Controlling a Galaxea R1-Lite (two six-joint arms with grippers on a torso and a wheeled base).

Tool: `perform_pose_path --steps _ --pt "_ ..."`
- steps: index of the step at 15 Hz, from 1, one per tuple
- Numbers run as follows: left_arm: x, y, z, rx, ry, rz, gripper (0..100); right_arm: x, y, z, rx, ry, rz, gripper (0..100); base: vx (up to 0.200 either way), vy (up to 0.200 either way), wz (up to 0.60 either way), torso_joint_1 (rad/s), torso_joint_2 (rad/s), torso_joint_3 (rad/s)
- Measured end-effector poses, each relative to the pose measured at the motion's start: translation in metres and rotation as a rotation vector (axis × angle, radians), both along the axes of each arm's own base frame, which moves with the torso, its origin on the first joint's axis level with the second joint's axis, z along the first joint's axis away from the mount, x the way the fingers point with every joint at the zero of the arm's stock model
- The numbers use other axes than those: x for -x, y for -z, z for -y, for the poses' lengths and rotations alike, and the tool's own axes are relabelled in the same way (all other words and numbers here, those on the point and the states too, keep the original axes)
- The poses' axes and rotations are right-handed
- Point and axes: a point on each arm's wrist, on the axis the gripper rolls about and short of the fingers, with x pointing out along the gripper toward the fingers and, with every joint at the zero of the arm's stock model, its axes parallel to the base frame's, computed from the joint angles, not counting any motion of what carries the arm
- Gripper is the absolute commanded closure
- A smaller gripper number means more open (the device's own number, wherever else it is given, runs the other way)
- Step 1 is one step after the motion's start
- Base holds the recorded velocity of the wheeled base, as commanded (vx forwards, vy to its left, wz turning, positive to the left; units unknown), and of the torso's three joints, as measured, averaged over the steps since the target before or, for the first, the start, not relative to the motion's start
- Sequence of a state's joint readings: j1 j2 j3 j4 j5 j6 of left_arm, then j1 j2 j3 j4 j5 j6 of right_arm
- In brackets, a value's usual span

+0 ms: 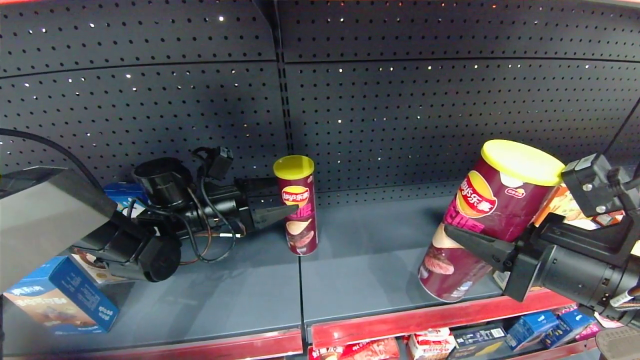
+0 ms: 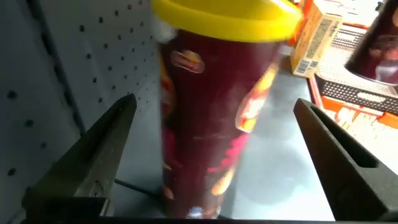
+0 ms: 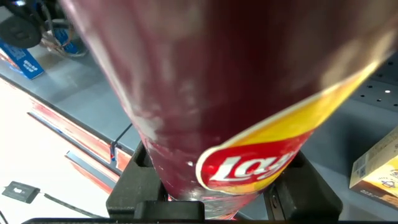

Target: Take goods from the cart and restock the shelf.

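left tool (image 1: 285,196) spread round can (image 1: 300,222); right tool (image 1: 472,220) pinching tilted can (image 1: 502,192) at shelf edge (image 1: 400,318)

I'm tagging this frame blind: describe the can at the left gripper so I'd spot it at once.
On the grey shelf, by its middle seam, the upright can stands between the fingers of the open left gripper. It is maroon with a yellow lid; unlike the tilted can clamped in the right gripper, it stands free.

Centre stage, a maroon cardboard chip tube (image 1: 298,210) shows a yellow plastic lid (image 1: 293,166) and a red-yellow logo. At three o'clock, a second maroon tube (image 1: 480,225), yellow cap (image 1: 522,161) too. Underneath, grey metal shelf (image 1: 370,250), red front strip (image 1: 430,316), black hole-dotted back panel (image 1: 425,110); blue cardboard box (image 1: 82,295) at eight o'clock.
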State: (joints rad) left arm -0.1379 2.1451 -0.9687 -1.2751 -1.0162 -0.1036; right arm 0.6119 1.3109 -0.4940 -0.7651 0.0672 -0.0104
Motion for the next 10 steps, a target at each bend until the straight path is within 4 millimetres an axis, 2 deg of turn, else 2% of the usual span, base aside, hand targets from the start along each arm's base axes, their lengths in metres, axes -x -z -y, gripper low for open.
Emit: perform_pose_path --steps 4,10 --pt "-0.004 0.001 -0.002 0.0 -0.006 0.001 0 0.0 0.001 0.0 0.002 -0.008 -0.003 100 0.0 0.0 0.0 0.0 0.0 0.0" --pt "-0.007 0.013 0.019 -0.003 0.045 -0.02 0 0.001 0.002 0.001 0.004 -0.006 -0.006 100 0.0 0.0 0.0 0.0 0.0 0.0"
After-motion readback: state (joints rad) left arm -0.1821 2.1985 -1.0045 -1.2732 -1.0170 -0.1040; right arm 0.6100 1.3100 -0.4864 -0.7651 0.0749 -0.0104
